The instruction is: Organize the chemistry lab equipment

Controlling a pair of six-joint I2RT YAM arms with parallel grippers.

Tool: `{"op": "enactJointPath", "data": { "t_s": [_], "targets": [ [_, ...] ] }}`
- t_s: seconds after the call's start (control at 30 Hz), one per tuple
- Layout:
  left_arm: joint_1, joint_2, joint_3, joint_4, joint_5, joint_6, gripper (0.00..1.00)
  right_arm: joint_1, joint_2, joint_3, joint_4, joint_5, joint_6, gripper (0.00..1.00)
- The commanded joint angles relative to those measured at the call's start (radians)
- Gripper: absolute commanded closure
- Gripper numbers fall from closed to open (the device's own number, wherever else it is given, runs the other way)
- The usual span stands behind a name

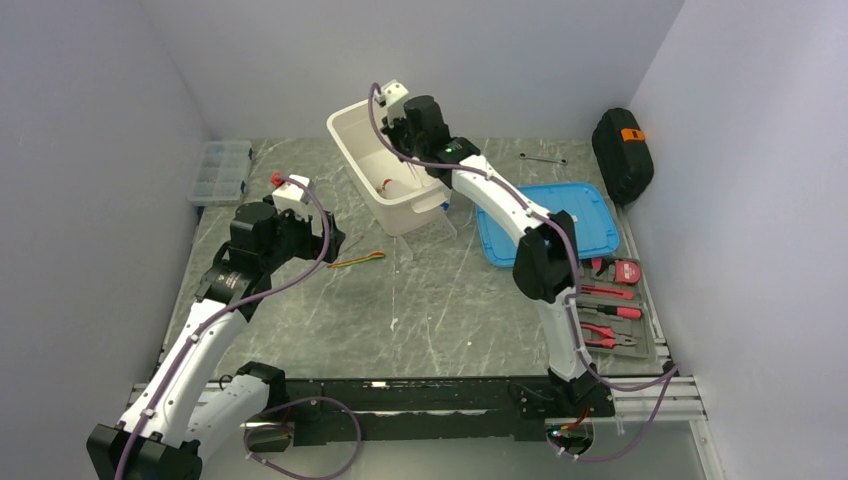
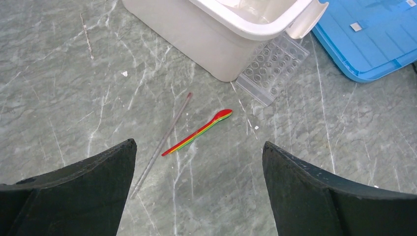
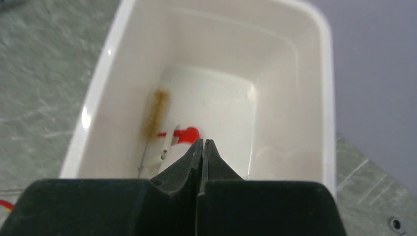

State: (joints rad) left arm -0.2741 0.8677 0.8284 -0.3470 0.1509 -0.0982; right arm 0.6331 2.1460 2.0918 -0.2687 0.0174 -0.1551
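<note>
The translucent squeeze bottle with a red nozzle [image 3: 187, 133] lies inside the white bin [image 3: 98, 105], next to the wire brush [image 3: 155, 112]. My right gripper [image 3: 202, 141] hangs over the bin, shut on something thin; it shows above the bin [image 1: 350, 150] in the top view [image 1: 405, 140]. The clear plastic tube rack [image 2: 273, 68] leans on the table against the bin's outer wall [image 2: 196, 37]. A thin stirring rod [image 2: 162, 142] and a red-yellow-green spoon [image 2: 199, 132] lie on the table. My left gripper [image 2: 198, 143] is open and empty, above the table just short of them.
A blue lid [image 1: 548, 222] lies right of the bin. A tray of red-handled tools [image 1: 612, 310] sits at the right edge. A black case [image 1: 622, 150] and a wrench [image 1: 542, 158] are at the back right. A clear organizer box [image 1: 222, 170] is at the back left.
</note>
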Motion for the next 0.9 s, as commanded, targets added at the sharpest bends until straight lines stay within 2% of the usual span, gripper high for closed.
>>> {"op": "enactJointPath", "data": {
  "t_s": [0.0,0.5,0.7,0.87],
  "targets": [
    [0.003,0.0,0.007,0.009,-0.008,-0.012,0.01,-0.016,0.084,0.112,-0.136,-0.03,-0.042,1.0],
    [0.003,0.041,0.021,-0.008,-0.003,-0.008,0.01,-0.092,0.267,0.193,-0.182,-0.112,0.011,0.99],
    [0.003,0.053,0.028,-0.018,0.0,-0.006,0.01,-0.1,0.268,0.183,-0.173,-0.119,0.02,0.72],
    [0.003,0.053,0.028,-0.018,-0.001,-0.005,0.01,-0.1,0.248,0.161,-0.154,-0.113,0.021,0.62]
  ]
}}
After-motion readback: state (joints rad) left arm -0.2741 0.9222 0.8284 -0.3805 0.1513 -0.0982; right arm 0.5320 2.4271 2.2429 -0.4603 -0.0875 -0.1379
